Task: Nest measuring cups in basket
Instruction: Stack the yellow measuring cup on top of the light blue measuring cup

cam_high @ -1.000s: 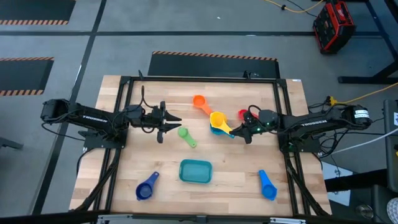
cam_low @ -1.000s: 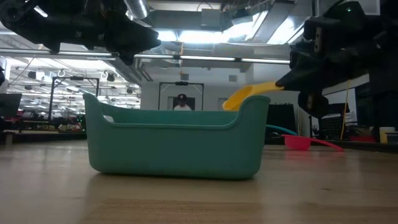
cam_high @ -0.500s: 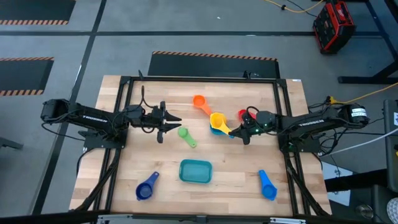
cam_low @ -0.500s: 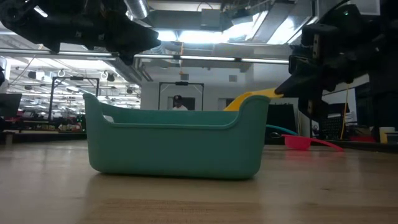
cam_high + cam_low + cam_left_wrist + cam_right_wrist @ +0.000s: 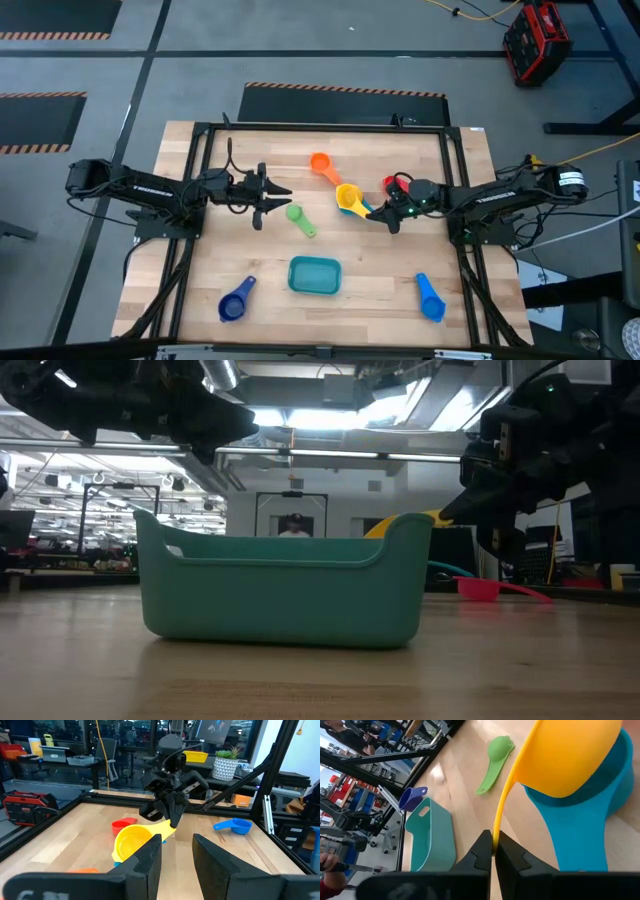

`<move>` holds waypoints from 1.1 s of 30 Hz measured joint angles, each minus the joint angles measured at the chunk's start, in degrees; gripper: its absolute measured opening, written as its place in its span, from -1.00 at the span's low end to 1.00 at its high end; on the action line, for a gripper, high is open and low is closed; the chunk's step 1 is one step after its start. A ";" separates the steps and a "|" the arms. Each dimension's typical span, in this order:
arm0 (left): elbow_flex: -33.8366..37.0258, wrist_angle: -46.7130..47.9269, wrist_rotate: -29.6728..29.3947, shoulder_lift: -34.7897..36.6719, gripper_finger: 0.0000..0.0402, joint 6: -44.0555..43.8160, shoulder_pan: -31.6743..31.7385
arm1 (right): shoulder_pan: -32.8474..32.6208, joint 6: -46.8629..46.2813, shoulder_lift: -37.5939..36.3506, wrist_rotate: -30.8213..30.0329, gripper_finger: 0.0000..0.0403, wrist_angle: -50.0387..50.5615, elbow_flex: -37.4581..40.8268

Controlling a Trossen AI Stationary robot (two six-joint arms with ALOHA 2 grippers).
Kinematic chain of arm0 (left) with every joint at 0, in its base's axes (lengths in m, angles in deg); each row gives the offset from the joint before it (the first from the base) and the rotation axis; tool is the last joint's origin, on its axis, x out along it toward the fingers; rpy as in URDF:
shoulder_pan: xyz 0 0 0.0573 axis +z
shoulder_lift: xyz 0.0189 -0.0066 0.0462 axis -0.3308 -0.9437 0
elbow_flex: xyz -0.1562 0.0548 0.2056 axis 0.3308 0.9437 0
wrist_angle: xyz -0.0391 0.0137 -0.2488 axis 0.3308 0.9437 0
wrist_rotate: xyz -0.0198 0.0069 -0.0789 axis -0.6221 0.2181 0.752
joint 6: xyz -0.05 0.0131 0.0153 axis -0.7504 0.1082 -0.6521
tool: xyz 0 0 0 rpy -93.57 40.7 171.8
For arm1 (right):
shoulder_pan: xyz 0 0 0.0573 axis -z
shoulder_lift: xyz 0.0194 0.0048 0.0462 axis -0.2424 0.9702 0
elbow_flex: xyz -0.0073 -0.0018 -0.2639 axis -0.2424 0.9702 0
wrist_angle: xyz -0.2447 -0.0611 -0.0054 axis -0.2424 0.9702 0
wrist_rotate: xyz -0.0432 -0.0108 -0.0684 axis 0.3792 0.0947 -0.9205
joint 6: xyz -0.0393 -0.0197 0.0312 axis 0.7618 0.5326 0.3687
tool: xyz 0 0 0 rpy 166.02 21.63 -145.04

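Observation:
My right gripper (image 5: 379, 213) is shut on the yellow cup (image 5: 348, 197), which hangs over the light blue cup (image 5: 364, 211) right of the table's middle. The red cup (image 5: 392, 183) lies just behind them and the orange cup (image 5: 320, 163) farther back. The green cup (image 5: 298, 217) lies near the middle. The teal basket (image 5: 315, 275) stands near the front edge, with the dark blue cup (image 5: 235, 300) to its left and the blue cup (image 5: 430, 297) to its right. My left gripper (image 5: 270, 194) waits open, left of the green cup. My right gripper pinches the yellow cup's flat handle near its free end (image 5: 495, 836) between its two fingertips (image 5: 482, 849). The fingers come from the table's right, along the handle. The bowl (image 5: 570, 755) hangs tilted above the light blue cup (image 5: 585, 820); I cannot tell whether the two touch.
A black frame (image 5: 200, 200) runs round the wooden table top. Bare wood lies between the basket and the two cups at the front. In the low view the basket (image 5: 285, 590) hides most of the table behind it; the red cup (image 5: 480, 588) shows to its right.
My right gripper has come down a little with the yellow cup and shifted slightly toward the table's left. The yellow bowl now sits lower over the light blue cup. The gripper has stayed shut on the handle.

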 joint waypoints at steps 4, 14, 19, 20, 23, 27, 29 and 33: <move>0.00 0.00 0.00 0.00 -0.49 0.00 -0.01 | 0.00 -0.04 -0.02 -0.35 -0.92 0.04 0.00; 0.00 0.00 0.00 0.00 -0.49 0.00 -0.01 | 0.02 -0.03 -0.04 -0.50 -0.68 0.04 0.00; 0.00 0.00 0.00 0.00 -0.49 0.00 0.01 | 0.02 -0.02 -0.04 -0.50 -0.56 0.04 0.00; 0.00 0.00 0.00 0.00 -0.49 0.00 -0.01 | 0.02 -0.02 -0.04 -0.47 -0.53 0.06 0.00; 0.00 0.00 0.01 0.00 -0.49 0.00 0.01 | 0.09 -0.19 -0.04 -0.28 -0.46 0.07 0.00; 0.02 0.00 0.00 0.00 -0.49 0.00 0.00 | 0.76 0.03 -0.14 1.38 -0.45 0.15 -0.02; 0.02 0.00 0.00 0.00 -0.49 0.00 -0.01 | 1.43 0.02 -0.42 3.14 -0.45 0.11 -0.03; 0.04 0.00 0.02 0.00 -0.49 0.00 0.01 | 2.85 0.06 -1.98 3.96 -0.45 0.16 -0.04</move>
